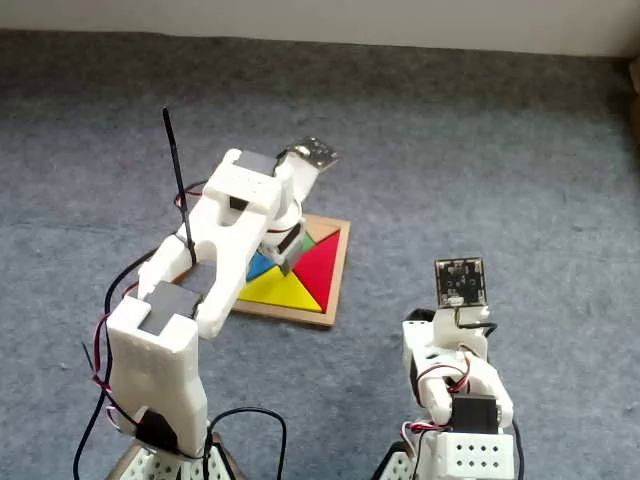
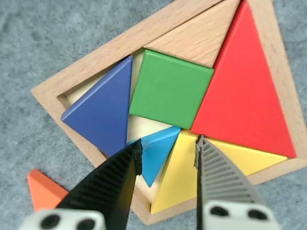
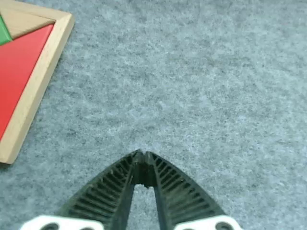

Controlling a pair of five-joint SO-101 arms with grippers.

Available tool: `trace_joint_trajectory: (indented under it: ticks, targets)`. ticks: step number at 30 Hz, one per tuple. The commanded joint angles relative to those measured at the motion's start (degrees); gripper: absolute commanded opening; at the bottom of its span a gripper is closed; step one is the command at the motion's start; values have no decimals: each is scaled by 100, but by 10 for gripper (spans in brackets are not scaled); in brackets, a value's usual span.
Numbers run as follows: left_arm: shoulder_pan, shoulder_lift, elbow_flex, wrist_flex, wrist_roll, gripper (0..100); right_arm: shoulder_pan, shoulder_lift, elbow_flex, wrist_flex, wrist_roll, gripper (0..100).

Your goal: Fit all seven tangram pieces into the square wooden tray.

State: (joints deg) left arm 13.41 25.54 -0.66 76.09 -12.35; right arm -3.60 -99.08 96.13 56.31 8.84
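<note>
Hanging spread over the tray (image 2: 96, 65), left gripper (image 2: 169, 143) views an orange triangle (image 2: 44, 191) outside; right gripper (image 3: 145, 155) pressed together

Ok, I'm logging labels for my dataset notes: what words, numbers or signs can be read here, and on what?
No text can be read.
The red triangle, green square and the other pieces are plain; the wooden tray is bare.
The circuit board on an arm in the high view: any marks too small to read.
</note>
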Motion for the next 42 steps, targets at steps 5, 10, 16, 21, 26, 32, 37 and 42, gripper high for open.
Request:
trace_joint_trajectory:
  ticks: [5,10,16,21,26,32,37,42]
  targets:
    - [-110,-971,-110,360,-35,190,75,-84,840,-13,-35,5]
    - [-470,-1156,4,387,-870,189,75,-84,840,-13,-35,5]
    - [-673,-927,-13,396,-2435,189,75,-84,840,-13,-35,5]
    - [-637,-664,4,387,-3675,189,75,-84,840,-13,-35,5]
    - [-611,-303,4,387,-4695,189,75,-84,840,-13,-35,5]
    - [-549,-101,4,360,-5222,189,75,-84,840,-13,-35,5]
    - [-356,48,-40,352,-5248,189,75,-84,840,-13,-35,5]
    - [-13,198,-40,334,-5240,189,75,-84,840,-13,-35,5]
